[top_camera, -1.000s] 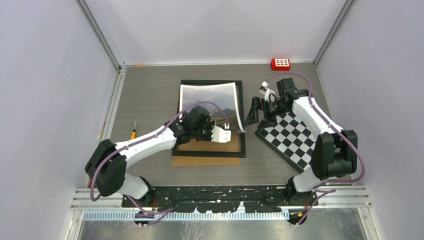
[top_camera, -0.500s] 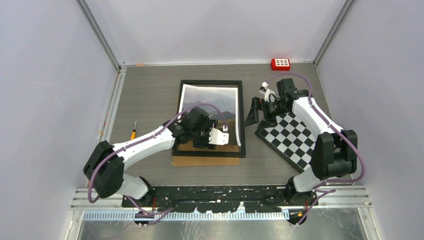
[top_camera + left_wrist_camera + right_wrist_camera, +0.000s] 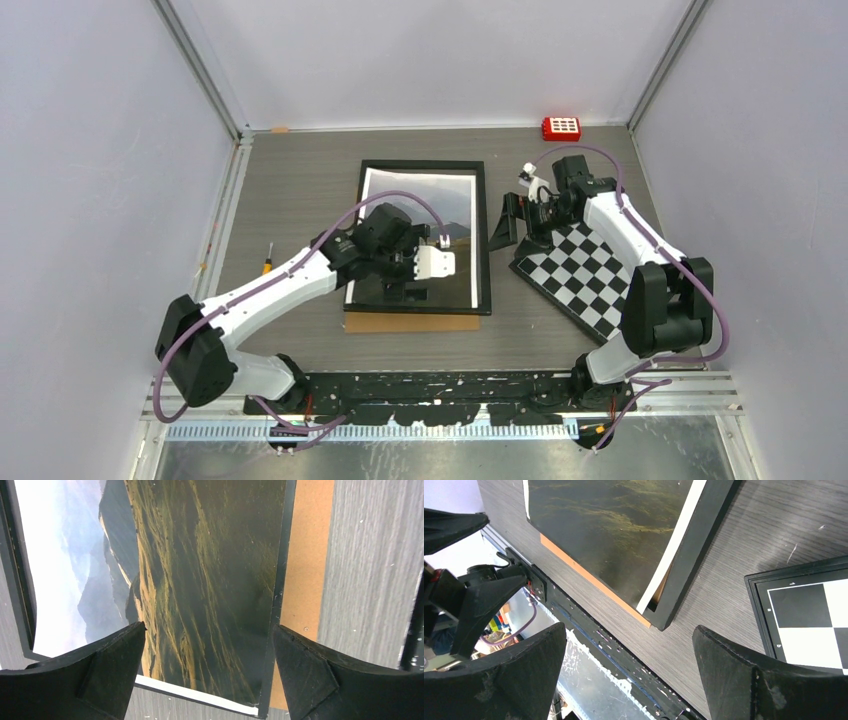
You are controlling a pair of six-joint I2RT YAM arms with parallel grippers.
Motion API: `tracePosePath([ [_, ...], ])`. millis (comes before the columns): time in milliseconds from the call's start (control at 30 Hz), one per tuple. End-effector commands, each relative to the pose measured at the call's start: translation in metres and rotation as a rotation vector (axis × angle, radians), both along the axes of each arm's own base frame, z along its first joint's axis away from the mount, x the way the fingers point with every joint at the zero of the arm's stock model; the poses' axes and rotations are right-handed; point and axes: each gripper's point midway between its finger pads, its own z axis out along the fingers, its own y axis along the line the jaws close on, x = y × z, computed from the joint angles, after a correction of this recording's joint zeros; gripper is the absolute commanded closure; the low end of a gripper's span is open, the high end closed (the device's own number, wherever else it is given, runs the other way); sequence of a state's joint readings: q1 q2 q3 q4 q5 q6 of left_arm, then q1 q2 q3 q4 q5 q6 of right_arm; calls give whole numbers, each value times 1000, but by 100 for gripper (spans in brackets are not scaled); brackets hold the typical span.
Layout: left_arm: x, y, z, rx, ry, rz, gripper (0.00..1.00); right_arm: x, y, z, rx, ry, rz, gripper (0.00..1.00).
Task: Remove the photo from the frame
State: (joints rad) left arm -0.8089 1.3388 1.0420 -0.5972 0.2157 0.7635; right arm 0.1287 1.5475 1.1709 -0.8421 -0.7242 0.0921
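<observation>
The photo, a mountain landscape print, lies in the black frame at the table's middle. My left gripper hovers over its dark near end, open and holding nothing. In the left wrist view the photo fills the gap between the spread fingers, with the frame's near rail to the right. My right gripper stands open just right of the frame. Its wrist view shows the photo and the frame's near right corner; the photo's pale edge rests against that rail.
A brown backing board sticks out from under the frame's near end. A black-and-white checkerboard lies under the right arm. A red block sits at the back right and a small screwdriver at the left.
My left gripper has opened and let go of the photo. The print, bowed upward a second ago, has dropped flat into the frame. The left arm has drawn back a little; the right arm is unmoved.
</observation>
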Motion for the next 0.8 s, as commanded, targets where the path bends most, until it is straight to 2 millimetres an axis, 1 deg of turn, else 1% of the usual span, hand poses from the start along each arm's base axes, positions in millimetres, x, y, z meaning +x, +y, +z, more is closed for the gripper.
tracePosePath([
  [0, -3, 1, 42, -100, 52, 87, 0, 22, 3, 24, 20, -95, 3, 0],
  [100, 10, 9, 61, -153, 69, 187, 0, 31, 3, 34, 18, -129, 2, 0],
  [267, 39, 32, 95, -258, 129, 375, 0, 47, 3, 52, 8, -196, -2, 0],
  [400, 66, 64, 116, -313, 179, 578, 0, 55, 0, 64, -12, -246, 0, 0],
  [433, 72, 73, 118, -328, 210, 646, 0, 55, -1, 64, -23, -253, 4, 0],
  [533, 89, 106, 117, -344, 291, 829, 0, 54, -10, 62, -56, -273, -5, 0],
  [600, 98, 132, 113, -357, 332, 947, 0, 54, -17, 62, -64, -283, -29, 0],
  [733, 105, 178, 112, -464, 427, 1097, 0, 54, -38, 55, -100, -288, -73, 0],
  [767, 106, 195, 112, -499, 450, 1142, 0, 54, -44, 51, -113, -284, -90, 0],
])
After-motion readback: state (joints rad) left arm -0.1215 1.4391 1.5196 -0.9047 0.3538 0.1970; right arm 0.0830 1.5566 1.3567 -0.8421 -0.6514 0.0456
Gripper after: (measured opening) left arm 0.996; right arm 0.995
